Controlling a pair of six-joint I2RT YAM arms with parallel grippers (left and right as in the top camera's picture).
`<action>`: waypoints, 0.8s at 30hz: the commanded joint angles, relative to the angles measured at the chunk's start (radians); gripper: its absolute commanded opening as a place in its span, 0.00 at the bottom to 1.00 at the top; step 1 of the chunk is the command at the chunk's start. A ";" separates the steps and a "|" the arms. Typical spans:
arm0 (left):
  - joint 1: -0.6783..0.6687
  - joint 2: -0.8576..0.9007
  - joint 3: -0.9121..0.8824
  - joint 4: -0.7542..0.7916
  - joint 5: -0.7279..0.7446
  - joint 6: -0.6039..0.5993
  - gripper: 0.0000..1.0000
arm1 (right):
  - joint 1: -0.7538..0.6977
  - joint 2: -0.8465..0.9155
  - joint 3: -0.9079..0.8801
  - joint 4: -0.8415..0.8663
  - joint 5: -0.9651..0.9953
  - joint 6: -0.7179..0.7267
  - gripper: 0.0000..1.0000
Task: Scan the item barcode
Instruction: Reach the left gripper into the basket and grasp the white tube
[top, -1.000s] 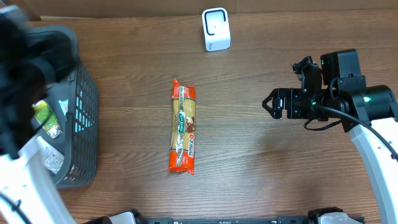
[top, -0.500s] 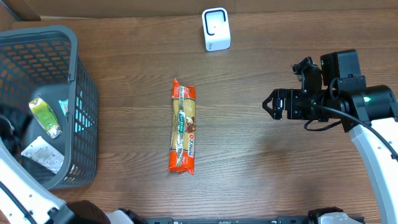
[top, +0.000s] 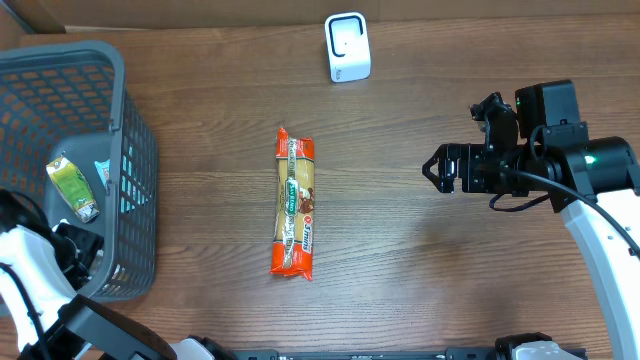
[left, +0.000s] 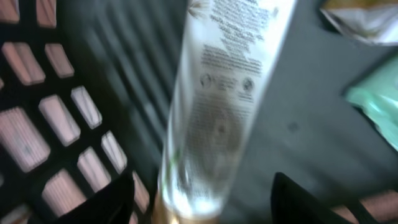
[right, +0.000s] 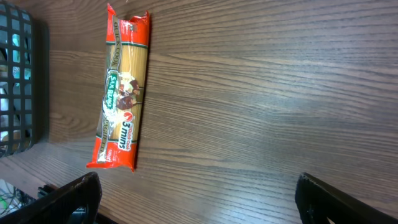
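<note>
Left claw (left: 202, 186), apart, straddles a tube (left: 217, 93) in the nine-o'clock basket (top: 120, 120); right claw (top: 430, 167) apart. An off-centre squeeze could drop it.

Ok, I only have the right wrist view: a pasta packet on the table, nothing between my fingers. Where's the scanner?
Observer: The overhead view shows a small white device, likely the scanner, at the far edge of the table, just beyond the far end of the pasta packet.
Operator: And the left arm?
Observer: The left gripper is down inside the grey basket, jaws apart.
Operator: Is it on anything?
Observer: A clear printed tube runs between its fingers. That view is blurred, so I can't tell whether they touch it.
</note>
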 joint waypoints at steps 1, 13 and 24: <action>0.000 -0.008 -0.089 0.070 -0.066 0.022 0.65 | 0.006 -0.003 0.018 0.002 0.009 -0.008 1.00; 0.000 -0.006 -0.290 0.358 -0.083 0.025 0.79 | 0.006 -0.003 0.018 -0.002 0.009 -0.008 1.00; 0.000 -0.006 -0.266 0.348 -0.044 0.025 0.04 | 0.006 -0.003 0.018 -0.004 0.009 -0.008 1.00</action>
